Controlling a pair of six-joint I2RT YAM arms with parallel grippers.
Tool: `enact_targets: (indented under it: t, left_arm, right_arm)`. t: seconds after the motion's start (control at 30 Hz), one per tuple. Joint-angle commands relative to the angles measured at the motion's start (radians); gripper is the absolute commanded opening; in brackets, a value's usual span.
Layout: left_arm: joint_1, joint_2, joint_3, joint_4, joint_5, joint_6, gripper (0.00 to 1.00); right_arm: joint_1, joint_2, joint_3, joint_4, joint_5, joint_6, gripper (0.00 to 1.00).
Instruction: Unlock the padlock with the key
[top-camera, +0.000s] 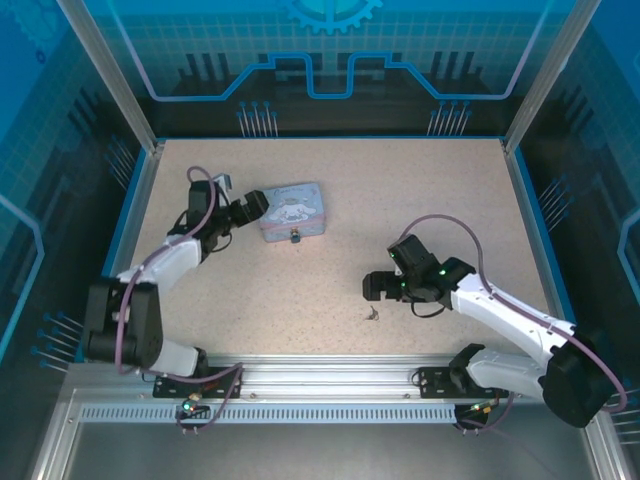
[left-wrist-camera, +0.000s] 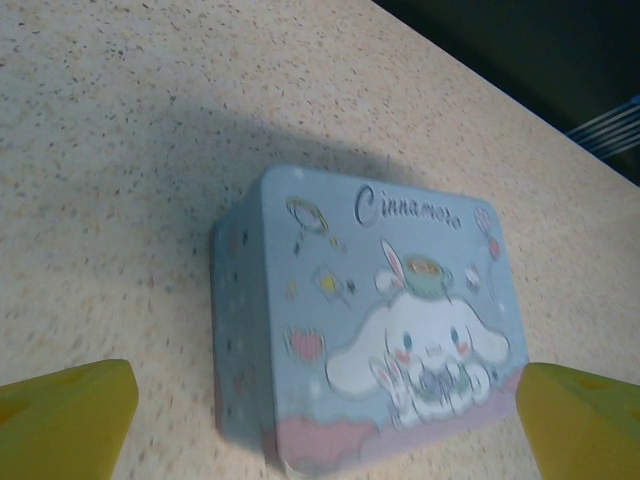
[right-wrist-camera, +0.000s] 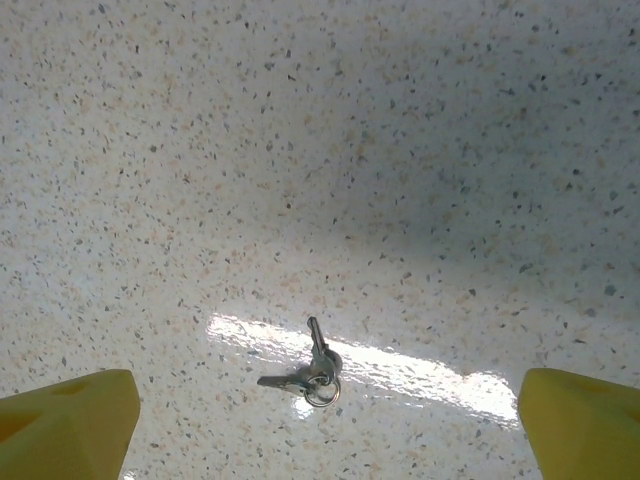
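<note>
The lidded tin hides its contents. The padlock, too small for detail, sits at the tin's near side. The key lies on the surface. The left hand and right hand are both released.

You've got tin back-left on table, padlock at its near side; key well apart, nearer you, rightward.

Bright, even light falls from overhead. In the right wrist view a white glare strip crosses the speckled beige tabletop beneath the small grey metal key. The pale blue rectangular cartoon tin looks slightly blurred and throws a broad, soft shadow.
</note>
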Motion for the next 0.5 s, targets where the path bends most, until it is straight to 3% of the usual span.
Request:
enact_targets:
  t: [0.0,0.2,0.47]
  left_arm:
    - [0.008,0.120,0.095,0.054,0.029,-0.033,0.99]
    - [-0.002,0.285,0.216,0.048,0.083,-0.072,0.99]
    - [-0.081,0.336,0.245,0.048,0.095,-0.127,0.99]
  right_arm:
    - [0.021,-0.001,-0.021,-0.019,0.029,0.046,0.99]
    - [0.031,-0.020,-0.045,-0.022,0.041,0.051,1.00]
    - [0.030,-0.054,-0.075,-0.022,0.060,0.063,1.00]
